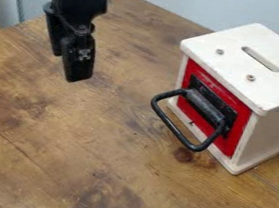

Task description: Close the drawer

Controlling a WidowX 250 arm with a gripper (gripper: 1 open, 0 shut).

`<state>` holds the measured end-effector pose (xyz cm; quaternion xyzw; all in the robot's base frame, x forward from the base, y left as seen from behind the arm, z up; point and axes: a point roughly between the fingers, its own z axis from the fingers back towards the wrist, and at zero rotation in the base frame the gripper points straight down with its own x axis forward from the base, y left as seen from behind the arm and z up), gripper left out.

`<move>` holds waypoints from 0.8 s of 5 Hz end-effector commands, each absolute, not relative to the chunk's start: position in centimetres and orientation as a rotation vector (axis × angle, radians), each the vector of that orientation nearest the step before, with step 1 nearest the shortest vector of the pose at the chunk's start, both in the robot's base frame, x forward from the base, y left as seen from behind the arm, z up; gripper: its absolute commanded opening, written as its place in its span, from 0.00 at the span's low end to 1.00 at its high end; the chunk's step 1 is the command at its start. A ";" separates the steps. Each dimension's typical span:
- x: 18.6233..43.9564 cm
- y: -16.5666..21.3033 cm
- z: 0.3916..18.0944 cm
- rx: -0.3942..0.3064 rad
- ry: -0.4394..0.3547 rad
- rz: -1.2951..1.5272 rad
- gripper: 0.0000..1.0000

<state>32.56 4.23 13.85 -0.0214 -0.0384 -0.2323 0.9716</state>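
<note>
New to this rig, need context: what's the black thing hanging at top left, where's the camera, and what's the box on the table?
The black thing is the end of a single robot arm; its grasping part, the tool, points down over the wooden table and holds nothing. From this angle its fingers overlap, so the picture alone does not show the gap well; it reads as open.

There is one view only: a fixed camera looking down at the table from an angle.

To the right stands a small cream-white box with a slot in its top. Its red front is the drawer, which carries a big black loop handle. The tool is well left of the drawer and touches nothing, and the drawer is shut.
</note>
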 end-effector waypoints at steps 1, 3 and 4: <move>32.5 4.6 16.7 0.010 -0.144 -0.479 1.00; 32.8 4.7 15.5 0.002 -0.178 -0.565 1.00; 33.1 4.9 14.8 -0.014 -0.165 -0.587 1.00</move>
